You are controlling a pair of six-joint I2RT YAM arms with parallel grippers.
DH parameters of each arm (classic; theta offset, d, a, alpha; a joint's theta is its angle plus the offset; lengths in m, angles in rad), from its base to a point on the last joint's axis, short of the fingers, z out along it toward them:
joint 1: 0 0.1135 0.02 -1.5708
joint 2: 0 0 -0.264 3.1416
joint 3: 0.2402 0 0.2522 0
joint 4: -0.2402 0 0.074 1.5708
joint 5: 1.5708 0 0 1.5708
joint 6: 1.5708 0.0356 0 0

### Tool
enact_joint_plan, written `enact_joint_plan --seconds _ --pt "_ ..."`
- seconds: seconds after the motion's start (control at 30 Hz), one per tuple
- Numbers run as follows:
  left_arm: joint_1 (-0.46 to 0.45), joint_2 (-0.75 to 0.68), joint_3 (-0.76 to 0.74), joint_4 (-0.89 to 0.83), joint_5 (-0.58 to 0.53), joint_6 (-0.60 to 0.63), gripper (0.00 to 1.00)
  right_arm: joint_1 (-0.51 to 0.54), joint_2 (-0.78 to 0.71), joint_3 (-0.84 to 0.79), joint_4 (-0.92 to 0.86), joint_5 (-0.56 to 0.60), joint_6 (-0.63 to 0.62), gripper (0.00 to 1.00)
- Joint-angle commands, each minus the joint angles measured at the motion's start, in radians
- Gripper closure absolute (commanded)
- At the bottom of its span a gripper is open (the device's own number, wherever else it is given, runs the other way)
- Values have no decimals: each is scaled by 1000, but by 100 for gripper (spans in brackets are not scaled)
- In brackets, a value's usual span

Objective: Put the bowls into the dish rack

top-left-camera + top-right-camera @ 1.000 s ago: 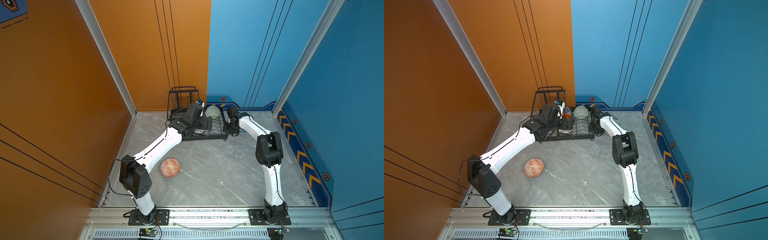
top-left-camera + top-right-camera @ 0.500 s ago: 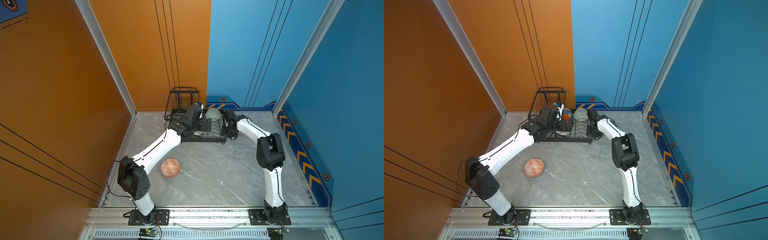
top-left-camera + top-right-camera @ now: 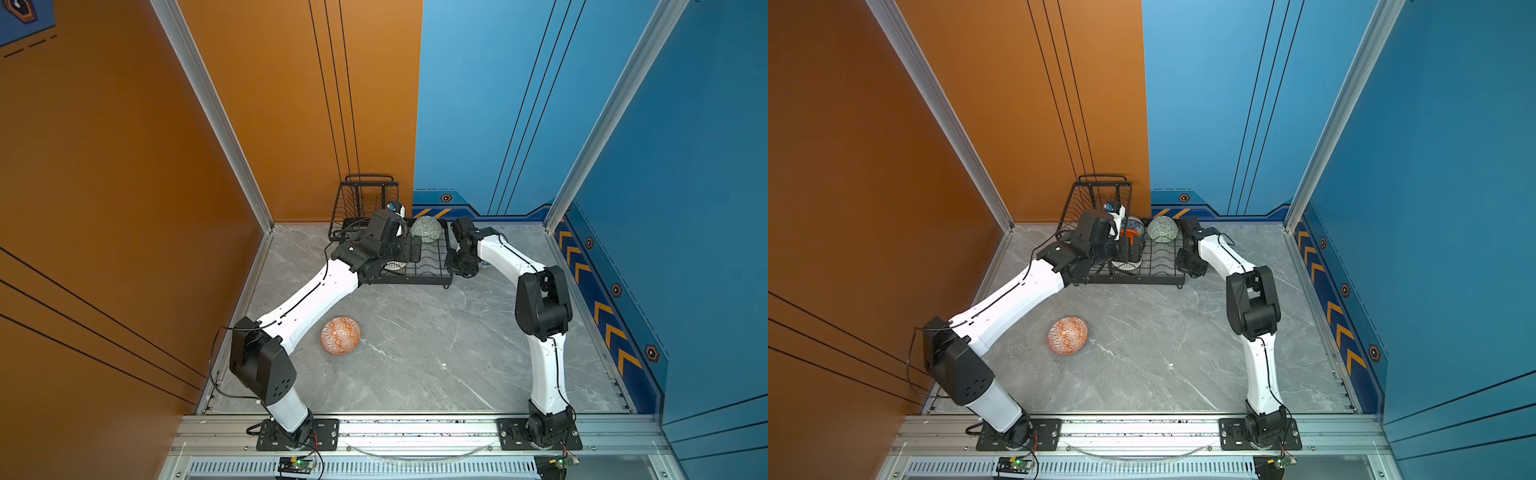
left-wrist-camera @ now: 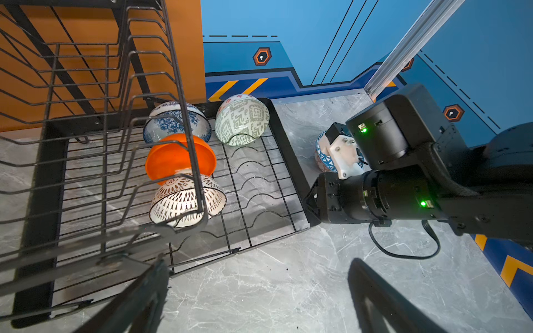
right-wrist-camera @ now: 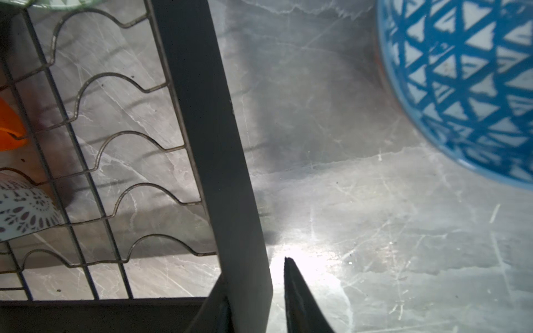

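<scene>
Right gripper [image 5: 253, 269], jaws slightly parted, straddles the dish rack [image 5: 207, 115] rim, blue triangle bowl [image 5: 467, 86] nearby.

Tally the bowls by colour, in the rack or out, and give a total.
Blue-and-white: 2, floral bowl and triangle bowl
Plain orange bowl: 1
Orange-and-white bowl: 1
White lattice bowl: 1
Pale green bowl: 1
Total: 6

left jaws wide, right jaws slightly parted
</scene>
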Motion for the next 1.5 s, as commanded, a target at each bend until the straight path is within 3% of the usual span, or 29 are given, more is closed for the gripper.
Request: enact_joint_plan --seconds 0.0,0.13,0.47,0.77,0.9,0.97,1.2,1.47 --pt "0 -34 -8 -1 -20 5 2 -2 -51 31 -41 1 3 62" --pt "0 -51 -18 -3 -39 11 2 -2 -82 27 -43 4 -4 52" --pt "7 -124 -96 -12 -92 -5 2 43 -206 -47 -43 -43 -7 40" --pt "86 -254 -255 -50 -108 -188 2 130 -271 -162 -9 -77 16 27" --pt "136 -334 -346 -79 -115 -292 2 159 -299 -173 0 -57 19 14" --pt "161 -371 -391 -94 -111 -342 2 172 -309 -174 -2 -47 25 1" --pt "260 -469 -521 -188 -82 -521 2 191 -352 -200 -2 -7 68 0" --pt "336 -550 -666 -220 3 -650 2 223 -412 -217 -30 127 122 0"
